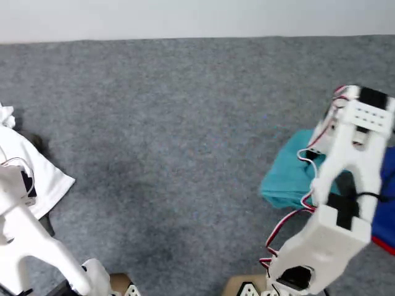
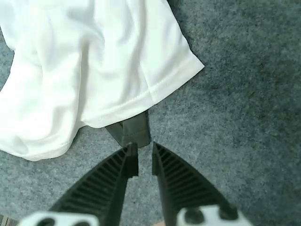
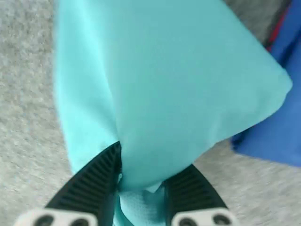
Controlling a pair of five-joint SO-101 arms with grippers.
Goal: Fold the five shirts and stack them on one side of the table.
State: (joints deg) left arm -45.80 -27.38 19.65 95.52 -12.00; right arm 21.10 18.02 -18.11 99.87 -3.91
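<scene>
A crumpled white shirt (image 1: 43, 176) lies at the table's left edge, with a dark grey cloth (image 2: 130, 132) poking out from under its hem (image 2: 155, 87). My left gripper (image 2: 144, 153) hovers just short of that dark cloth, fingers shut with nothing between them. On the right, a teal shirt (image 1: 287, 179) is bunched under the right arm (image 1: 345, 185). My right gripper (image 3: 141, 172) is shut on a fold of the teal shirt (image 3: 164, 84). A blue shirt (image 3: 277, 132) lies right beside it, partly under the teal one.
Grey carpet-like table surface (image 1: 185, 135) stretches between the two arms. The blue shirt (image 1: 386, 203) reaches the right edge with a red strip (image 1: 382, 245) below it. The arms' bases (image 1: 247, 287) sit at the near edge.
</scene>
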